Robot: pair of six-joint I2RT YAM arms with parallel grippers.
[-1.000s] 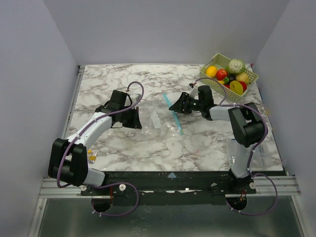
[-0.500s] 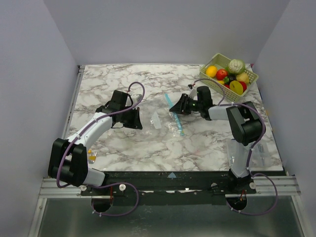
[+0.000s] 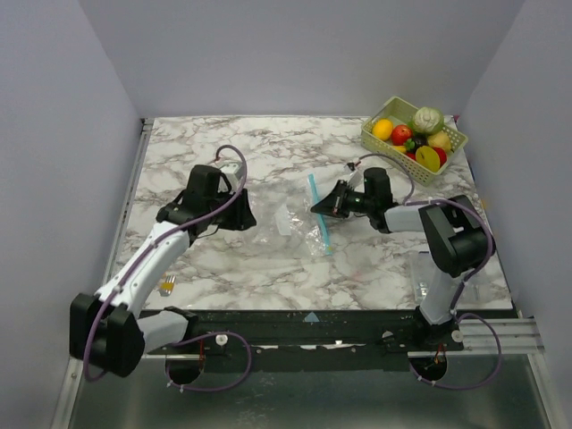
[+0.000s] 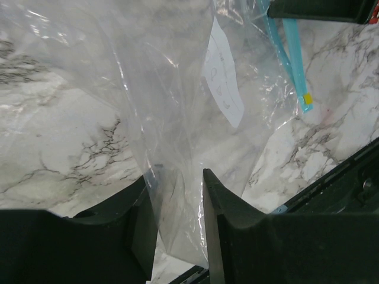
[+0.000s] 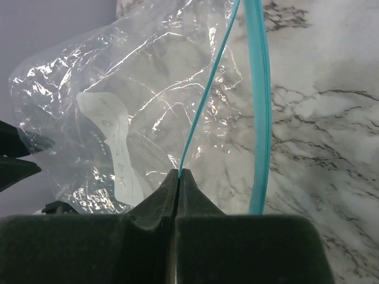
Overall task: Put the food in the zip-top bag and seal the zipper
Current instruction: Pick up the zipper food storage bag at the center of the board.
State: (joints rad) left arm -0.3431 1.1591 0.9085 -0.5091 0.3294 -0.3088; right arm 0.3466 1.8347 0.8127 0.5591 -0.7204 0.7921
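Observation:
The clear zip-top bag [image 3: 299, 223] lies mid-table and holds no food; its teal zipper [image 3: 319, 214] faces right. My right gripper [image 3: 315, 208] is shut on one lip of the zipper [image 5: 207, 100], and the other lip [image 5: 259, 100] hangs apart, so the mouth is open. My left gripper [image 3: 248, 217] is at the bag's left end. In the left wrist view its fingers [image 4: 213, 201] stand apart with the bag's bottom edge [image 4: 177, 177] between them. The food [image 3: 416, 136] sits in the basket at the back right: an orange, a red, a green and a yellow piece show.
The pale green lattice basket [image 3: 375, 138] stands at the back right corner. A white printed label [image 4: 224, 77] lies inside the bag. Grey walls close the table on three sides. A small yellow-brown item [image 3: 166, 285] lies near the left front edge.

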